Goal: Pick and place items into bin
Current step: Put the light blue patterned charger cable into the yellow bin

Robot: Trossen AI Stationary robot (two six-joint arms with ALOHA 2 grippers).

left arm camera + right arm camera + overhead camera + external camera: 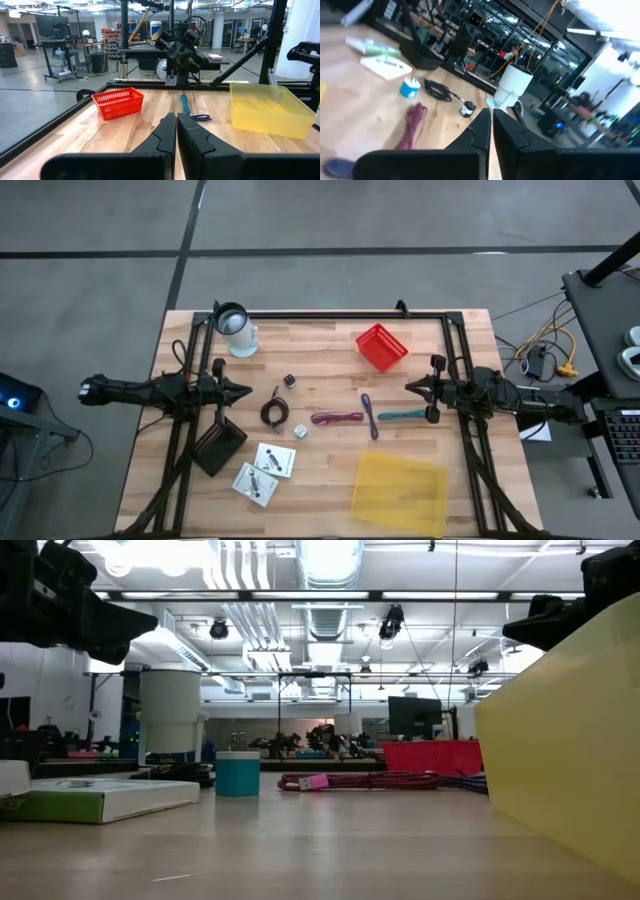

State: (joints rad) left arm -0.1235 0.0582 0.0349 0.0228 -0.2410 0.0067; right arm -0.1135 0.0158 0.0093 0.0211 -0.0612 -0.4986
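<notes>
Loose items lie mid-table: a black cable coil (274,413), a maroon cable (337,418), a purple cable (368,412), a teal cable (403,415), two white cards (274,459) (254,484), a small black-and-white piece (290,381) and a small teal-and-white cylinder (300,431). A yellow bin (399,492) stands at the near right and a red basket (381,346) at the far right. My left gripper (240,391) hovers shut at the left, pointing level toward the middle. My right gripper (410,387) hovers shut at the right, facing it. Neither touches anything.
A white pitcher with a black rim (236,328) stands at the far left. A black tray (218,445) lies at the near left beside the cards. A black frame (330,314) runs along the table's far edge and both sides.
</notes>
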